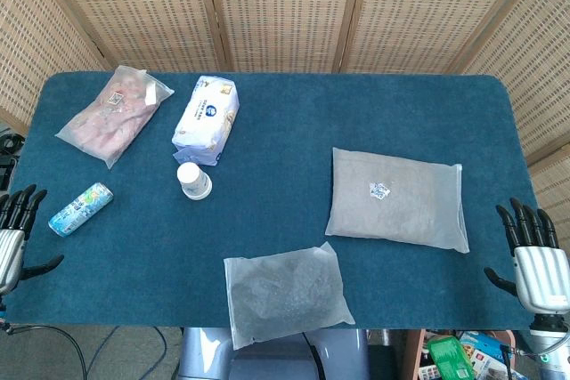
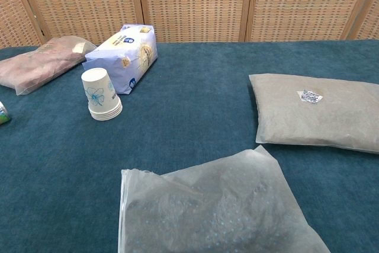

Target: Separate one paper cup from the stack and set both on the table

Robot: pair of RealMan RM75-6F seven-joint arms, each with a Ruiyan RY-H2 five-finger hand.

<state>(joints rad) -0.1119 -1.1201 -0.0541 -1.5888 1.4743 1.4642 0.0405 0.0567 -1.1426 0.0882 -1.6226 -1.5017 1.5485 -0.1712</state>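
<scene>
A stack of white paper cups (image 1: 194, 181) with a blue flower print stands upside down on the blue table, left of centre; the chest view shows the stack (image 2: 102, 95) just in front of a blue-and-white package. My left hand (image 1: 16, 233) hangs at the table's left edge, fingers spread and empty, far from the cups. At the right edge my right hand (image 1: 534, 257) is likewise spread and holds nothing. Neither hand appears in the chest view.
A blue-and-white package (image 1: 207, 117) lies behind the cups, a pink bag (image 1: 113, 114) at back left, a can (image 1: 81, 208) near the left hand. A grey pouch (image 1: 397, 198) sits right of centre and a clear bag (image 1: 285, 294) at the front edge.
</scene>
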